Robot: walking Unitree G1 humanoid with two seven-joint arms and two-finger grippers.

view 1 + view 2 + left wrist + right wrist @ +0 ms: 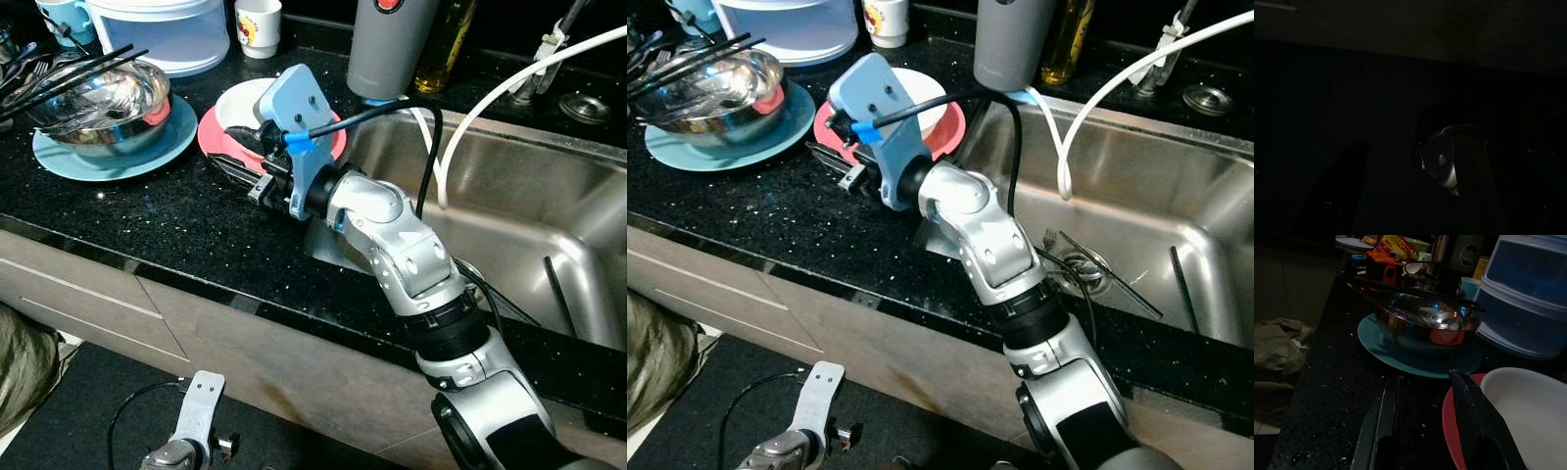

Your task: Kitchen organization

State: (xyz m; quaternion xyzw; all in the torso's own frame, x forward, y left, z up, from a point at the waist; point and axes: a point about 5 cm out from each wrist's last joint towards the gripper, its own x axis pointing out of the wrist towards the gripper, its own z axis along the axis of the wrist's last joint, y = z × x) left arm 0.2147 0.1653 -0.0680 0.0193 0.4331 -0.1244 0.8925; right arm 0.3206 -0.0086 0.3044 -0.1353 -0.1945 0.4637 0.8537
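- While the right arm reached across the black countertop (147, 220), the right gripper (1422, 431) was over the near edge of the red plate (217, 137), its two black fingers spread apart with nothing between them.
- One finger (1476, 423) sat over the rim of the red plate; the other (1382, 423) was at the bare countertop beside it, whether resting on it or held above it I could not tell.
- A white bowl (1533, 416) stood on the red plate, just beyond the finger at the rim and apart from it.
- Farther along the counter, ahead of the fingers, a steel bowl (98, 103) sat on a teal plate (171, 137), with black chopsticks (73, 70) laid across its top.
- Behind these stood a white lidded container (167, 29) and a small white cup (259, 24).
- A grey canister (387, 44) and a bottle of oil (446, 44) stood at the back corner of the steel sink (529, 211), to the robot's right of the plates.
- A white hose (490, 98) curved down into the sink.
- The left gripper (201, 406) hung low in front of the cabinet, and whether its fingers were parted or closed I could not tell.
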